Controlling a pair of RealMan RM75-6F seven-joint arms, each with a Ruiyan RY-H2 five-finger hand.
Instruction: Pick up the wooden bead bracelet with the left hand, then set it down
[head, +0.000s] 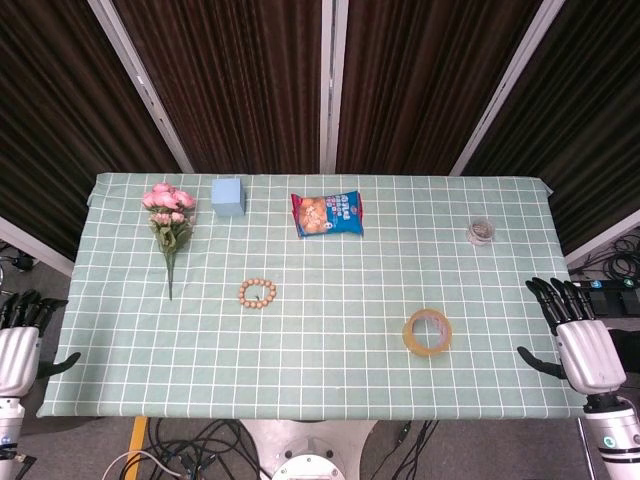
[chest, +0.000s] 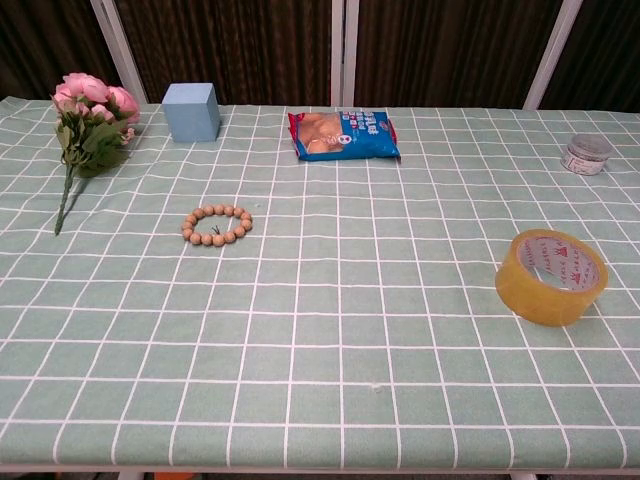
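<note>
Dark brown curtains with pale upright frame bars close off the back of the scene, and in front of them stands the worktop (head: 300, 380), covered by a pale green cloth with a white grid.

At the near left corner, just off the cloth's edge, the left robot hand (head: 20, 345) hangs with its fingers apart and nothing in them. The right robot hand (head: 580, 335) sits at the near right corner in the same way, fingers spread and holding nothing. Neither hand shows in the chest view.

The wooden bead bracelet (head: 257, 293) lies flat on the cloth as a closed ring, well apart from the left robot hand, ahead of it and toward the middle of the worktop. Nothing touches it.

Farther out from the left robot hand, a bunch of pink flowers (head: 168, 215) lies with its stem pointing toward the near edge, and a light blue cube (head: 228, 196) stands just beside the blooms. A blue and red snack bag (head: 327, 214) lies near the far middle.

Closest to the right robot hand is a roll of yellowish tape (head: 428, 331), lying flat toward the centre. A small round tin (head: 482, 232) sits farther out on that side.
</note>
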